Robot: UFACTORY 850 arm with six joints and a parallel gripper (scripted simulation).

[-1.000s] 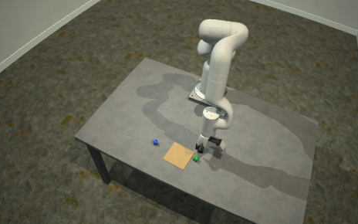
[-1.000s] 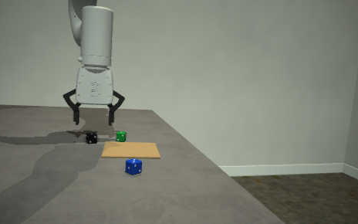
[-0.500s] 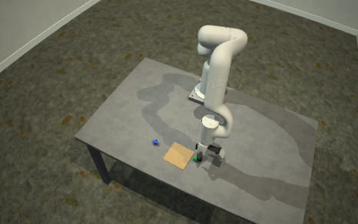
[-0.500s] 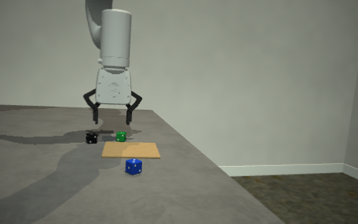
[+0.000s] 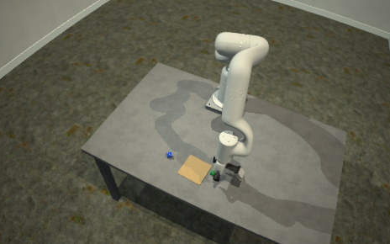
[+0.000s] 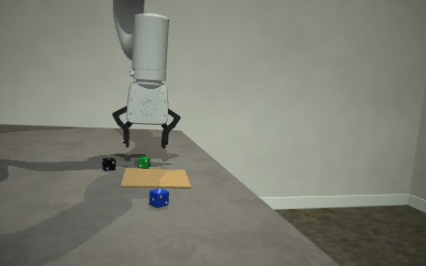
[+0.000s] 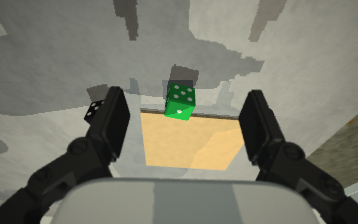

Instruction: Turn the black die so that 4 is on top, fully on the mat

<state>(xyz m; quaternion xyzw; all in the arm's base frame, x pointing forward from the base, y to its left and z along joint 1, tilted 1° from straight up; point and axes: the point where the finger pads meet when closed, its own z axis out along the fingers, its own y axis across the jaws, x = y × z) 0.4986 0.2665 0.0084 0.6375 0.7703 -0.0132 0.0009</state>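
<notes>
The black die (image 6: pixel 108 163) (image 7: pixel 94 111) lies on the table beside the tan mat (image 6: pixel 156 178) (image 5: pixel 194 169) (image 7: pixel 180 150), not on it. In the wrist view my left finger partly hides it. A green die (image 6: pixel 144 161) (image 7: pixel 180 101) (image 5: pixel 212 172) lies on the table just past the mat's edge, next to the black die. A blue die (image 6: pixel 159 197) (image 5: pixel 169 155) lies on the table on the mat's opposite side. My gripper (image 6: pixel 145 144) (image 7: pixel 184 102) is open and empty. It hangs a little above the table, over the green die and the mat's edge, with the black die just outside one finger.
The grey table (image 5: pixel 273 168) (image 6: pixel 32 229) carries the arm's base (image 5: pixel 214 105) at its back. The dice and mat lie near one table edge (image 6: pixel 234 183), with the floor beyond it.
</notes>
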